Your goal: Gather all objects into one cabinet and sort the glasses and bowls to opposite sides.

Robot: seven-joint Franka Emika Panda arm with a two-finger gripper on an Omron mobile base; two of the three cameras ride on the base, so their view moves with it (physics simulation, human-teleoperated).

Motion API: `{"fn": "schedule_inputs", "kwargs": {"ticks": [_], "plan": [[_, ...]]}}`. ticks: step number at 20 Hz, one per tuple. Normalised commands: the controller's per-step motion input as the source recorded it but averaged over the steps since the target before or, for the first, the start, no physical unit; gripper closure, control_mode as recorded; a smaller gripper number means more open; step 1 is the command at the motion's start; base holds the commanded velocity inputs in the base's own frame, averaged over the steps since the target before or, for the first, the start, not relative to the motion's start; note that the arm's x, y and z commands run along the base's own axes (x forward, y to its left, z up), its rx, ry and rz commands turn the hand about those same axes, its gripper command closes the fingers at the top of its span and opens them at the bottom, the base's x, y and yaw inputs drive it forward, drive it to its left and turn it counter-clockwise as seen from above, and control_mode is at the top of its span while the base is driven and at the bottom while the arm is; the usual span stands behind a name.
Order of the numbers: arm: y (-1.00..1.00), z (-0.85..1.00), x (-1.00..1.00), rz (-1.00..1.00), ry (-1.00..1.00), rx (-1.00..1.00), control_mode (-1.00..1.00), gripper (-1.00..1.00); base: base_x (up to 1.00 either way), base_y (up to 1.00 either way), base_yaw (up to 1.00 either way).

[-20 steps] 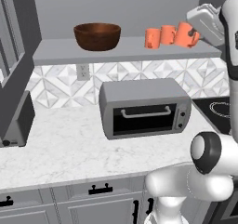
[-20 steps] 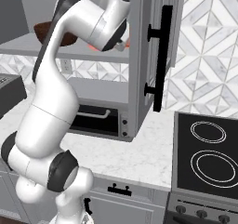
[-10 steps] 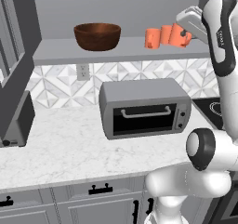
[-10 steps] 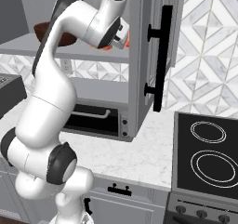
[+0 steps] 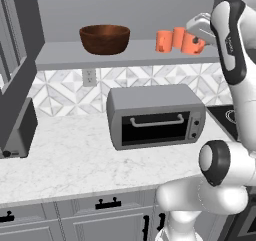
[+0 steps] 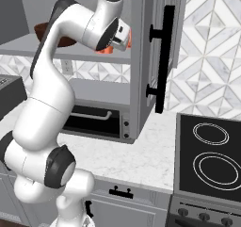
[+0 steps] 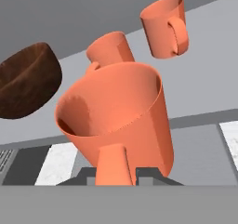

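In the hand view an orange mug (image 7: 116, 121) hangs tilted right in front of me, and my gripper (image 7: 115, 174) is shut on its side handle. Two more orange mugs (image 7: 165, 25) (image 7: 111, 49) stand just beyond it on the flat grey shelf of the cabinet (image 5: 125, 55). The wide dark brown bowl (image 7: 28, 81) sits further along the same shelf. From the left base view the bowl (image 5: 105, 39) is at the shelf's left. The mugs (image 5: 170, 40) cluster at its right, with my gripper (image 5: 194, 35) holding the rightmost one (image 5: 192, 45) beside them.
A grey toaster oven (image 5: 155, 117) stands on the marble counter (image 5: 75, 160) under the shelf. The open cabinet door with its black bar handle (image 6: 162, 56) hangs to my arm's right. A black stovetop (image 6: 212, 150) lies at the right, and a dark appliance (image 5: 20, 130) at the counter's left.
My hand has moved a little left, further in over the shelf, carrying the held mug closer to the two standing mugs. The bowl has stayed put.
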Motion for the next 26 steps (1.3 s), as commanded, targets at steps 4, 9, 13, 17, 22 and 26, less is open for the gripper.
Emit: {"fn": "schedule_inputs", "kwargs": {"ticks": [4,9,13,17,22,26], "plan": [[0.0,-0.05,0.15,0.0,0.0,-0.17,-1.0,1.0,0.0,0.0,0.0],[0.0,-0.11,0.22,-0.01,0.0,-0.09,-1.0,1.0,0.0,0.0,0.0],[-0.03,-0.11,0.46,-0.01,-0.01,0.03,-1.0,1.0,0.0,0.0,0.0],[0.0,-0.17,0.46,0.0,-0.02,0.14,-1.0,1.0,0.0,0.0,0.0],[-0.02,-0.28,0.38,0.0,-0.01,0.05,-1.0,1.0,0.0,0.0,0.0],[-0.04,-0.24,0.34,0.0,0.0,0.0,-1.0,1.0,0.0,0.0,0.0]]}}
